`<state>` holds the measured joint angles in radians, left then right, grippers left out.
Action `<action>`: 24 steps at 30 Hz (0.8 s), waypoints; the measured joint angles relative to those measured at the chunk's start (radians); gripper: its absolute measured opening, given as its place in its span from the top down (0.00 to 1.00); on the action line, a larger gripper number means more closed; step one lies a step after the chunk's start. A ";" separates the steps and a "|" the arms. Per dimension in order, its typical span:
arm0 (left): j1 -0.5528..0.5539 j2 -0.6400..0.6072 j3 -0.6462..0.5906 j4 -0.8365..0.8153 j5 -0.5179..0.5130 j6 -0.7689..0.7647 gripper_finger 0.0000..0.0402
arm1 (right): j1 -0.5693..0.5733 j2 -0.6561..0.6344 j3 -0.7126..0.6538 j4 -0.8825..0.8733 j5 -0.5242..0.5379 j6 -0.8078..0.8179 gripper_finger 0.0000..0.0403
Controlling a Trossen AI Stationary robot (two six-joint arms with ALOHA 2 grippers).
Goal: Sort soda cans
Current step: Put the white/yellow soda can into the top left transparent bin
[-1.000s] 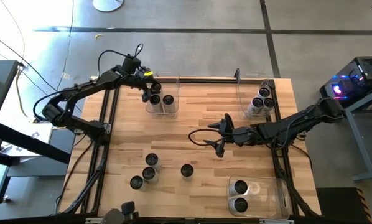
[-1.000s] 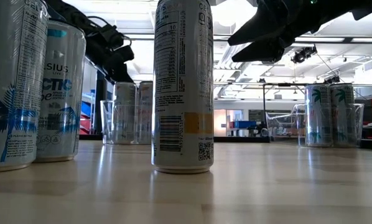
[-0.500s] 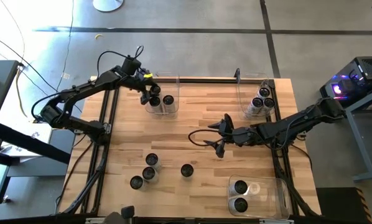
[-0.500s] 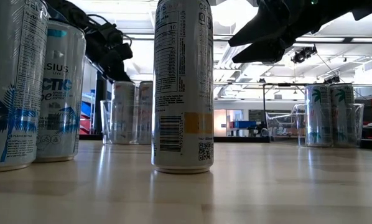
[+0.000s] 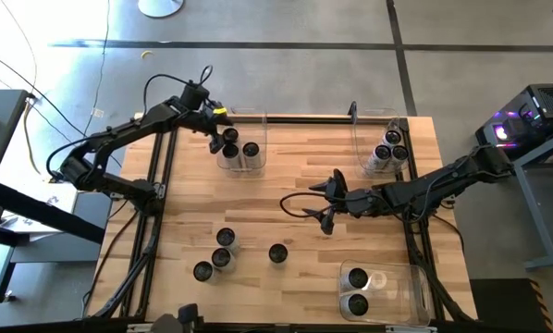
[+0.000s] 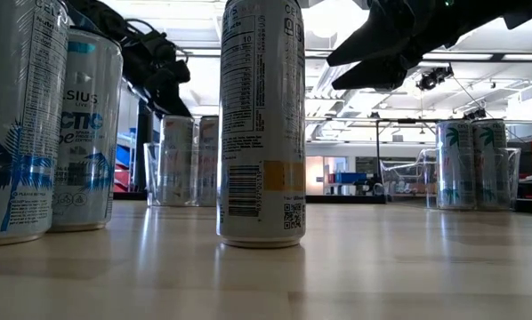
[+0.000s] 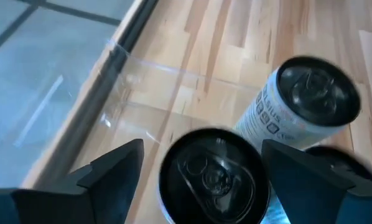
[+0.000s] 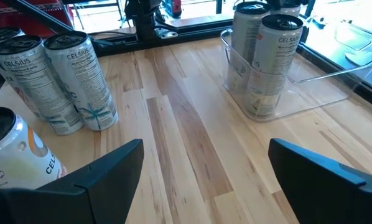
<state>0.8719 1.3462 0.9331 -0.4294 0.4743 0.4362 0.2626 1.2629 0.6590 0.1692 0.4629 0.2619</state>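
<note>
Hovering over the far-left bin (image 5: 240, 148), the left hand (image 5: 223, 136) straddles a Celsius can (image 7: 212, 176) standing inside, fingers spread wide. Right hand (image 5: 326, 199), open and empty, waits mid-worktop (image 5: 295, 166) facing four loose cans (image 5: 223, 258) near left.

We see the table (image 5: 295, 185) from above in even, fairly bright light, with only short soft shadows beside the soda cans (image 5: 223, 250) and under the arms. At table height, ceiling lights (image 6: 337, 18) burn white behind the scene, so the arms read as dark silhouettes and a pale sheen lies across the wood; the nearest can (image 6: 261, 120) is sharp, while the far bins (image 6: 466, 169) look soft. Through the left wrist camera the can top (image 7: 214, 177) and the can beside it are smeared and out of focus. The right wrist camera gives a clear, bright picture, with glare washing out the clear bin (image 8: 335, 68) at the edge.
</note>
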 joint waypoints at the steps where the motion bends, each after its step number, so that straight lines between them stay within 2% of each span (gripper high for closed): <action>1: 0.000 -0.006 0.006 0.000 0.004 0.001 0.20 | -0.001 0.000 0.000 0.000 0.000 0.000 0.15; 6: -0.003 -0.046 0.035 0.003 0.015 0.005 0.20 | -0.020 0.000 0.000 0.000 -0.030 0.008 0.15; 11: -0.010 -0.128 0.039 0.006 0.013 0.011 0.19 | -0.040 0.000 0.000 0.035 -0.234 -0.047 0.15; 14: -0.051 -0.199 0.039 0.006 0.006 0.002 0.19 | -0.033 0.007 0.000 0.091 -0.327 -0.115 0.15; 20: -0.258 -0.337 0.039 0.010 -0.015 -0.073 0.19 | -0.010 0.108 0.000 0.308 -0.505 -0.259 0.15; 24: -0.462 -0.392 0.039 0.028 -0.183 -0.116 0.19 | -0.011 0.203 0.036 0.365 -0.556 -0.262 0.15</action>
<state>0.4102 0.9544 0.9725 -0.4018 0.2916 0.3198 0.2516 1.4654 0.6949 0.5345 -0.0930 -0.0002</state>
